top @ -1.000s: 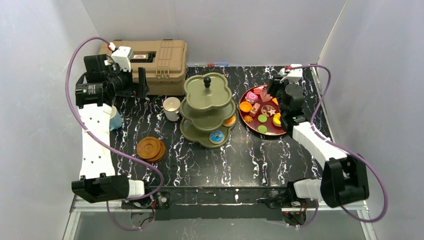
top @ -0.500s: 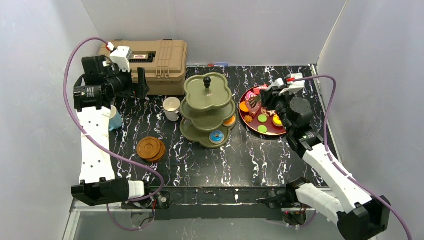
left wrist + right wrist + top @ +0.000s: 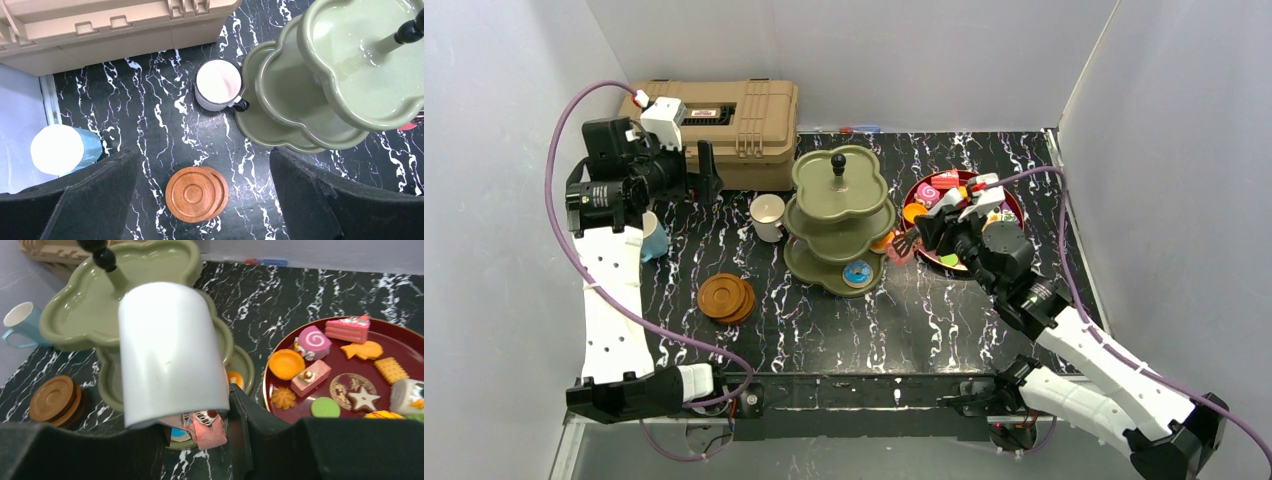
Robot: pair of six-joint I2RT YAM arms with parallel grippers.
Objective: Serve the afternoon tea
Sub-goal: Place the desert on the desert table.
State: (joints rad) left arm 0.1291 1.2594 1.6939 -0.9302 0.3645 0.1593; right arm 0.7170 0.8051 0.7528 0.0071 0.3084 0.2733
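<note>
The olive-green three-tier stand [image 3: 839,215] with its black knob stands mid-table; its bottom tier holds an orange pastry [image 3: 883,241] and a blue round one [image 3: 858,272]. My right gripper [image 3: 904,243] is shut on serving tongs that hold a pink toy pastry [image 3: 210,432], right beside the stand's bottom tier. A white cylindrical shape close to the lens hides part of the stand [image 3: 75,320] in the right wrist view. My left gripper [image 3: 704,170] is open and empty, held high near the toolbox. The white mug [image 3: 767,215], white-and-blue cup [image 3: 654,238] and stacked wooden saucers [image 3: 726,297] stand left of the stand.
The tan toolbox [image 3: 734,115] sits at the back left. The dark-red plate [image 3: 1009,200] with several toy pastries lies right of the stand. In the left wrist view the saucers [image 3: 196,194] lie below between my fingers, the mug [image 3: 218,85] farther on.
My right gripper has swung left from the dark-red plate to the stand's bottom tier, carrying the pink pastry. The left arm has barely shifted.
</note>
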